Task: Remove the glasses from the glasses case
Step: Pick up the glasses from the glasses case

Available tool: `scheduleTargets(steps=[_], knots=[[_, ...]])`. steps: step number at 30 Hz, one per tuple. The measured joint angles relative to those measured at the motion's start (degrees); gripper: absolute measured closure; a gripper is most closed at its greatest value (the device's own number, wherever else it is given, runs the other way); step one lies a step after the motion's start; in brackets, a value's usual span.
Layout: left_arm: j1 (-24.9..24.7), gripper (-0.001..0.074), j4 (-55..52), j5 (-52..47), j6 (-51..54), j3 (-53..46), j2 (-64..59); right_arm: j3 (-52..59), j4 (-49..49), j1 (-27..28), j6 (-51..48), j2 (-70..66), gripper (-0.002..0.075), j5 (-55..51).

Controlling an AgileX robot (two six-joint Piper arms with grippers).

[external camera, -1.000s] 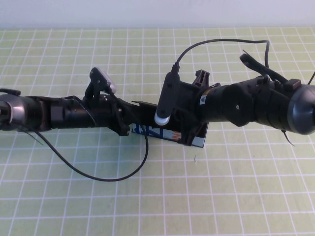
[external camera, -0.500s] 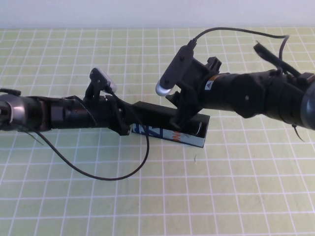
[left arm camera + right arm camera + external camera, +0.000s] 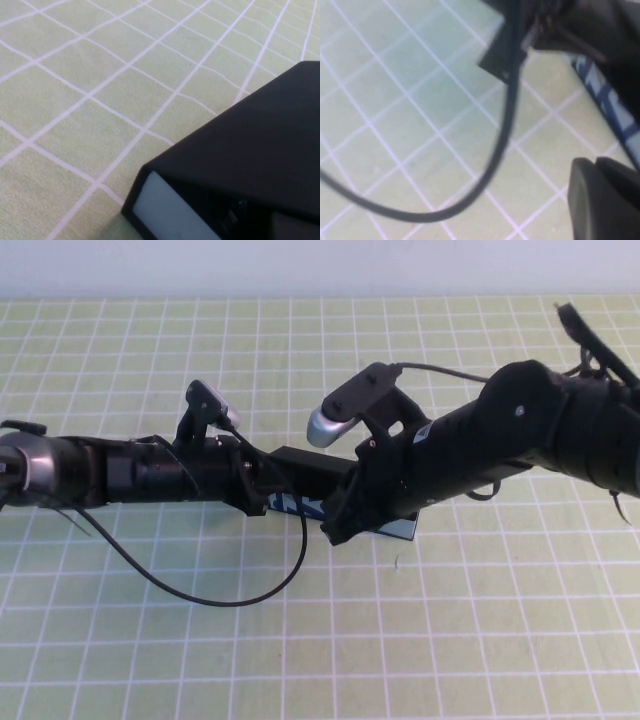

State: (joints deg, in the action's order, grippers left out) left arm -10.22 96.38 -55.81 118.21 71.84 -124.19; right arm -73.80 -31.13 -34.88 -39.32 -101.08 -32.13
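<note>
One glasses case (image 3: 312,472) lies mid-table (image 3: 480,640) on the grid mat. The left end effector (image 3: 250,485) sits against the case's left end, the right end effector (image 3: 345,520) over its front edge; the right one is shut, but I cannot tell the left one's opening. Open mat surrounds the case front and back.

1. Case (image 3: 310,472): matt black, smooth, like card or plastic; front strip glossy white with blue print.
2. Mat (image 3: 300,640): pale green with white grid, smooth, low sheen.
3. Left gripper (image 3: 250,490) at 9 o'clock of the case, right gripper (image 3: 345,525) at 6 o'clock: matt black plastic.
4. Left arm joint (image 3: 25,465): shiny metal.
5. Cable (image 3: 200,590): smooth black rubber, slight gloss.
</note>
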Motion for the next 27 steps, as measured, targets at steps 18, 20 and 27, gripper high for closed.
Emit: scheduleTargets(steps=[18,20,27], knots=[[0.00,0.0739,-3.01,-1.07,-6.09,0.12,0.00,0.00,14.08,3.14,17.63,-5.48,0.0742,11.08],[0.00,0.0739,-3.61,-1.54,-7.01,0.12,0.00,0.00,14.08,3.97,17.77,-5.48,0.0742,12.20],[0.00,0.0739,-6.56,-3.41,-10.52,0.12,0.00,-0.16,14.08,6.37,17.77,-5.48,0.0742,14.98]])
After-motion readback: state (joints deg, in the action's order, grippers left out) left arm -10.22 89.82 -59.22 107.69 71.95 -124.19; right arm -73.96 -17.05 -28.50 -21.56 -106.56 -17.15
